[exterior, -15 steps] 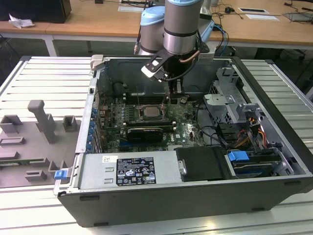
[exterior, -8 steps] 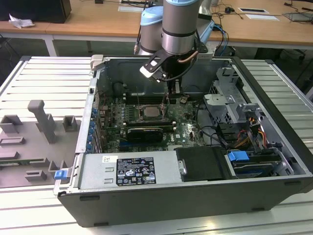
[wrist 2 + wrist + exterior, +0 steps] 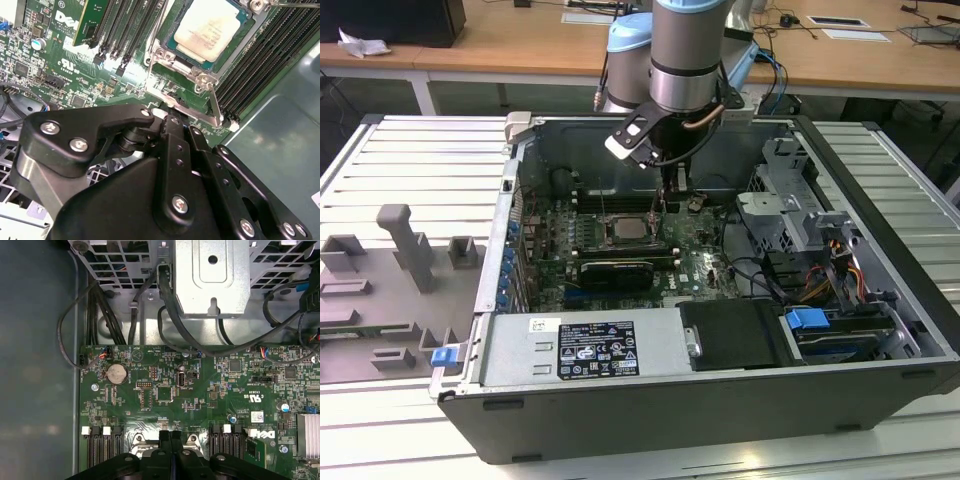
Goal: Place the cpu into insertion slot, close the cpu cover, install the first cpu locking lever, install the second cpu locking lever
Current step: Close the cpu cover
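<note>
An open computer case (image 3: 670, 425) lies on a slatted metal desk (image 3: 410, 150), a grey moulded fixture (image 3: 405, 245) beside it at the exterior view's left. A grey labelled power supply (image 3: 590, 350) sits inside, and the first wrist view shows a coin battery (image 3: 117, 374).

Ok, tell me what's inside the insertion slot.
The cpu lies in the slot, pale metal top facing up. Whatever is beneath the cpu is covered by it.

White logo and marks printed on circuit board (image 3: 200, 405). Faint engraving on cpu (image 3: 210, 27). Grey box (image 3: 510, 350) carries a label (image 3: 595, 349), its print too small to read.
</note>
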{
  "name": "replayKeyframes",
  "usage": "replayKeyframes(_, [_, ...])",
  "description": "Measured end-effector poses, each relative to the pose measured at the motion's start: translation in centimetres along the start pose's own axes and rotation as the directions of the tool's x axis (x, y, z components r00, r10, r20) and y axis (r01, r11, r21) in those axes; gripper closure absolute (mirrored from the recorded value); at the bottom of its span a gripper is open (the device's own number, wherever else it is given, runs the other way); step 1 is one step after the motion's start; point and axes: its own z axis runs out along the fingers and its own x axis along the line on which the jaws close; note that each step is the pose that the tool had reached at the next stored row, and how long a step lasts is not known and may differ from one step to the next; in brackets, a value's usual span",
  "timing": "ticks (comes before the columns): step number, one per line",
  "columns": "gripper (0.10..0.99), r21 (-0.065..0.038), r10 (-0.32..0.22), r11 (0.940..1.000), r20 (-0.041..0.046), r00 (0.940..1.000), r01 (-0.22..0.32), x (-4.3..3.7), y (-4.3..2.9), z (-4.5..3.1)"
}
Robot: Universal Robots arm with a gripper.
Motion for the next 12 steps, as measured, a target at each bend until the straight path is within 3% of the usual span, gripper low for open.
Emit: replayKeyframes(12, [0.980,0.000,0.000,1.0000,0.0000,1.0000,0.000,0.00,-0.68,0.01])
